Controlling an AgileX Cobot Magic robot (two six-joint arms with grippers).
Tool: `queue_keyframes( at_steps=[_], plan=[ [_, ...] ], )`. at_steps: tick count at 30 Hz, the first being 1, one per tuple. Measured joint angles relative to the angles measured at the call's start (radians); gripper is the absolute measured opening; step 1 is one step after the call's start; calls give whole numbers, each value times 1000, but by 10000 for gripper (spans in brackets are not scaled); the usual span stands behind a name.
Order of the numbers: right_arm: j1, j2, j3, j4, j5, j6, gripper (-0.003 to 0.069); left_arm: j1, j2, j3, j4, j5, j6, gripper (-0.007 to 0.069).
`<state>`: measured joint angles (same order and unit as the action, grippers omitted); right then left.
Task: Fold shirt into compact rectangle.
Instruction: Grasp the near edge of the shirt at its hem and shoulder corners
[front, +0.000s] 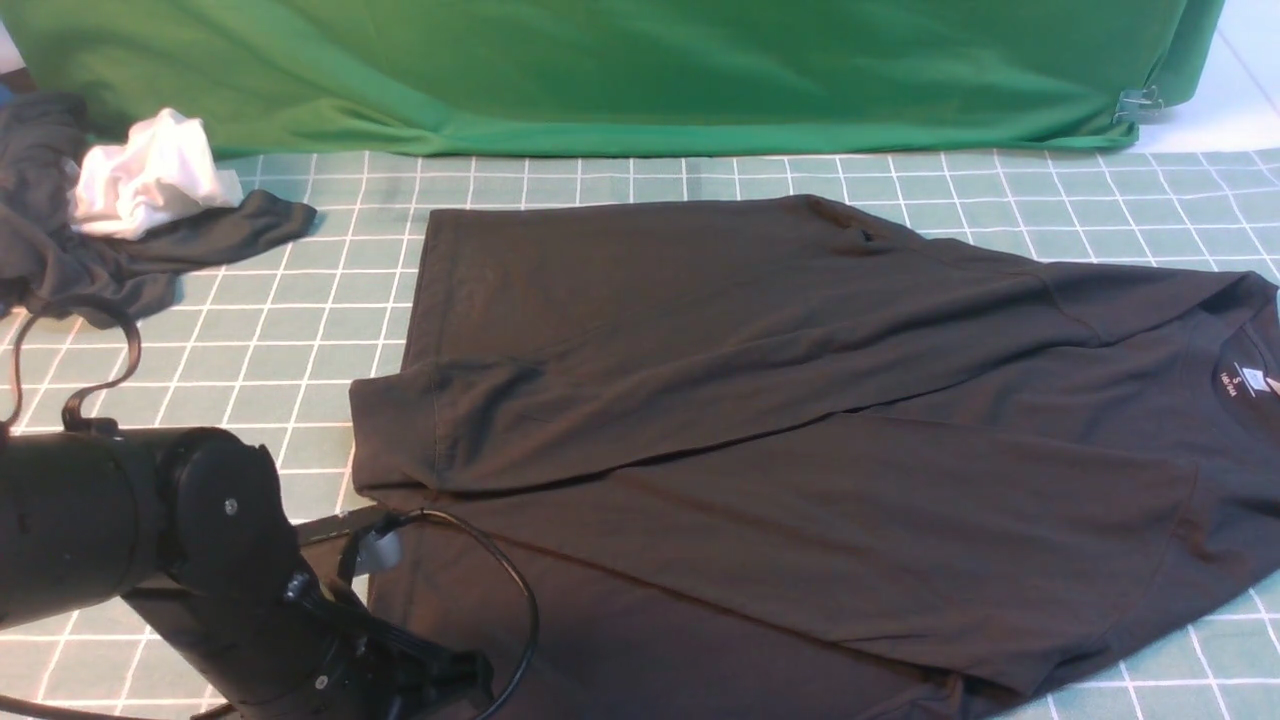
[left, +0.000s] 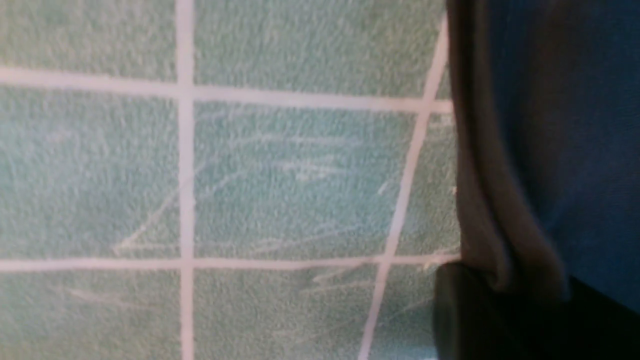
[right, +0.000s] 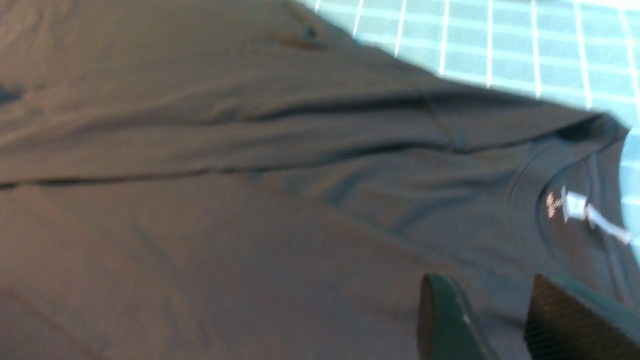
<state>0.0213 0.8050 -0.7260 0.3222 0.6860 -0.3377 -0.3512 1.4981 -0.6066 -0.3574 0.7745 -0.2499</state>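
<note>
Nearest, the robot's black left arm (front: 150, 520) and its looping black cable (front: 525, 610) overlap the near-left hem corner of the large black knit long-sleeved shirt (front: 800, 450). The left claw (left: 480, 305) sits against that hem, its jaws closing on the fabric. The right claw (right: 490, 300) hangs over the shirt near its white collar label (right: 575, 205), jaws apart and empty. The shirt lies spread across the green gridded mat (front: 280, 340). Off the shirt's far-left corner, apart from it, lies a crumpled dark grey garment (front: 60, 260) with a small white cloth (front: 150, 185) on it. Beyond the shirt's far edge come a strip of mat and a green backdrop cloth (front: 600, 70).
</note>
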Motion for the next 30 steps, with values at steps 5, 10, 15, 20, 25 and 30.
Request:
queue_keyframes(
  at_steps=[5, 10, 15, 20, 25, 30],
  plan=[
    [46, 30, 0, 0, 72, 0, 311, 1, -77, -40, 99, 37, 11, 13],
    [216, 151, 0, -20, 133, -5, 482, 33, -136, -71, 168, 103, 11, 13],
    [488, 359, 0, -181, 140, 70, 562, 73, -139, -71, 208, 139, 11, 13],
    [680, 552, 0, -376, 93, 182, 570, 89, -140, -54, 248, 141, 11, 13],
    [758, 715, 0, -451, 24, 216, 570, 91, -140, -5, 252, 121, 11, 13],
    [764, 810, -9, -497, 8, 230, 570, 91, -140, 2, 250, 102, 11, 13]
  ],
)
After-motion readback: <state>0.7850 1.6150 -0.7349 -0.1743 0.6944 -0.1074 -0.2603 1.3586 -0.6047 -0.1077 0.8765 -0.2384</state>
